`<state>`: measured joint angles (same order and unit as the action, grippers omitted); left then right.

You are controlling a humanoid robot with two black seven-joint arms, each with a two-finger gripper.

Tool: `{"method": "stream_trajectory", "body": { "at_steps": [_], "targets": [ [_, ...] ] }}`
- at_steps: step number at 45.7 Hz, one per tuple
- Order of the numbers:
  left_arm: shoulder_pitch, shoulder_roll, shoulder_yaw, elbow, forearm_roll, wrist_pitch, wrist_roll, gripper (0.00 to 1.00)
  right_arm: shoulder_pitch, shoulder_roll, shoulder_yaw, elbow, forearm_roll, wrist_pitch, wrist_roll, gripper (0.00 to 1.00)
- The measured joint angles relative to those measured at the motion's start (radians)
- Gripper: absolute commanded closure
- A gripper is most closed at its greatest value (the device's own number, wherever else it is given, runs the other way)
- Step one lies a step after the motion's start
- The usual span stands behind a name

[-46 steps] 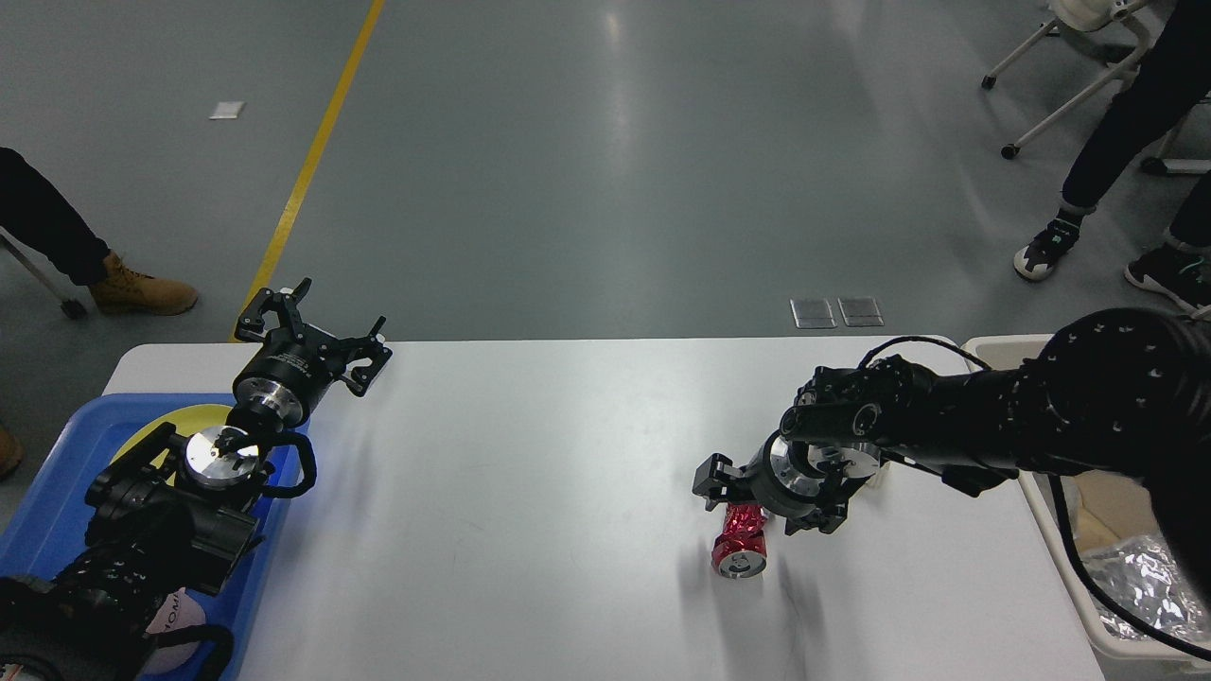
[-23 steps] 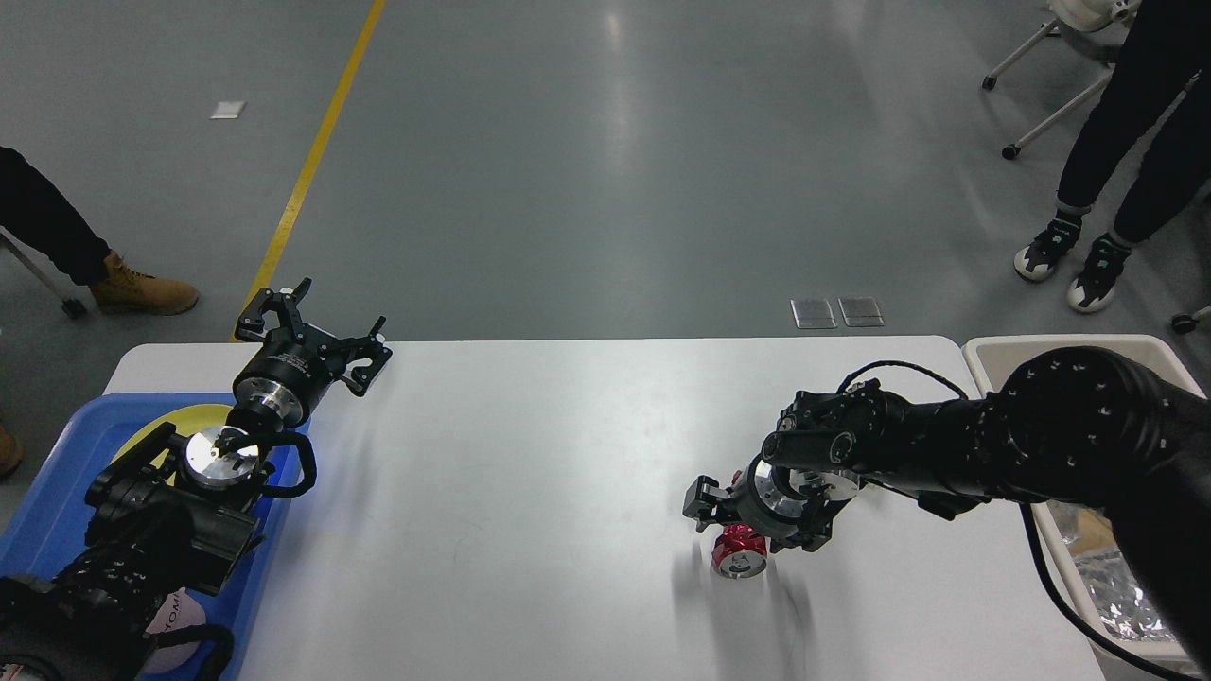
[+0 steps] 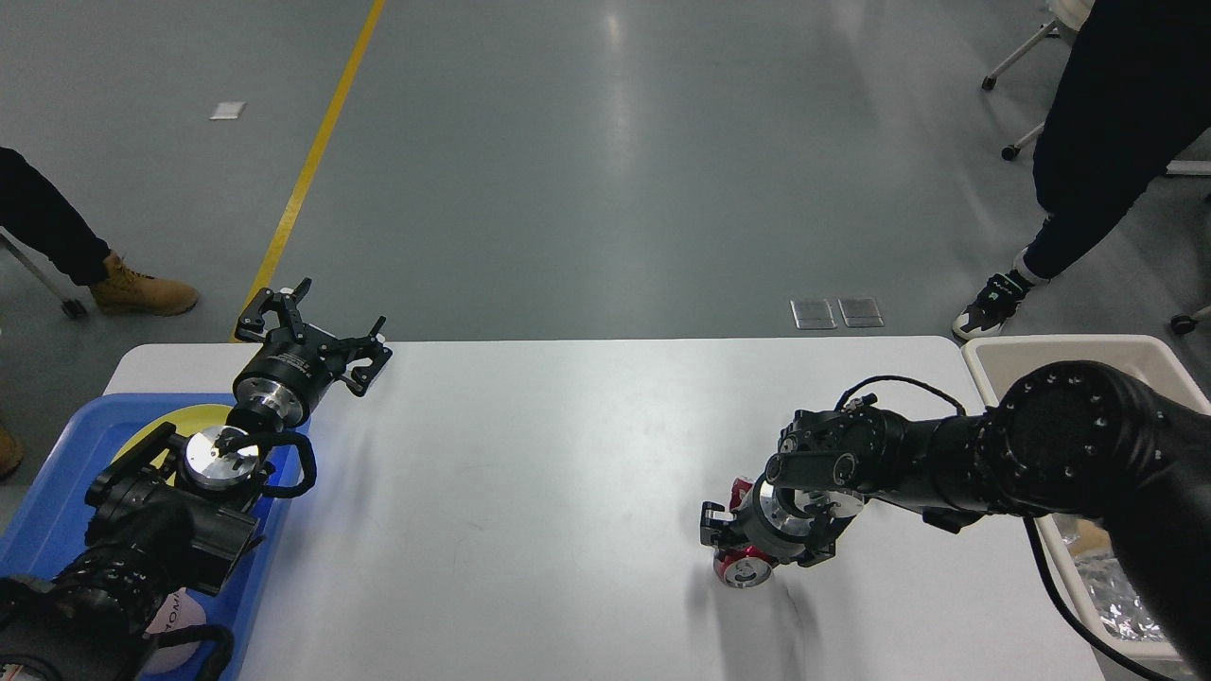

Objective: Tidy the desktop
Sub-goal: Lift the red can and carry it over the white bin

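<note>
The desktop [image 3: 568, 445] is a large white tabletop with rounded corners. A crushed red can [image 3: 743, 570] lies on it at the front right, its silver end facing me. My right gripper [image 3: 760, 541] is down over the can, closing, with a finger on each side and its wrist hiding most of the can. My left gripper [image 3: 322, 322] is open and holds nothing, raised above the table's far left edge.
A blue tray [image 3: 47, 530] with a yellow plate [image 3: 161, 421] sits at the left, under my left arm. A beige bin [image 3: 1050, 350] with crumpled foil [image 3: 1116, 586] stands off the right edge. People's legs show on the floor at far right and far left.
My right gripper has come down and toward me over the red can, which is now mostly covered. The person at far right has walked. The left arm is still.
</note>
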<state>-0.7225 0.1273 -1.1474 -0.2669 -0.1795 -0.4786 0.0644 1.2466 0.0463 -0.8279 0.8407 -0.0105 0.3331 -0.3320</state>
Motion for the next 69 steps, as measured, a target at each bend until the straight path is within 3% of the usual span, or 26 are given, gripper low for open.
{"method": "stream_trajectory", "body": {
  "at_steps": [7,14,27,36,46,69],
  "targets": [
    [0.0,0.0,0.0,0.0,0.0,0.0,0.0,0.04,0.023,0.0,0.0,0.008,0.003,0.049,-0.005,1.0],
    [0.0,0.0,0.0,0.0,0.0,0.0,0.0,0.04,0.138,-0.067,-0.003,0.116,0.006,0.143,-0.005,1.0],
    [0.0,0.0,0.0,0.0,0.0,0.0,0.0,0.04,0.559,-0.334,-0.106,0.436,0.005,0.377,-0.003,1.0],
    [0.0,0.0,0.0,0.0,0.0,0.0,0.0,0.04,0.895,-0.433,-0.258,0.51,0.005,0.605,-0.001,1.0],
    [0.0,0.0,0.0,0.0,0.0,0.0,0.0,0.04,1.133,-0.445,-0.359,0.51,0.005,0.627,0.001,1.0],
    [0.0,0.0,0.0,0.0,0.0,0.0,0.0,0.04,1.264,-0.445,-0.391,0.471,-0.05,0.627,-0.003,1.0]
  ]
}}
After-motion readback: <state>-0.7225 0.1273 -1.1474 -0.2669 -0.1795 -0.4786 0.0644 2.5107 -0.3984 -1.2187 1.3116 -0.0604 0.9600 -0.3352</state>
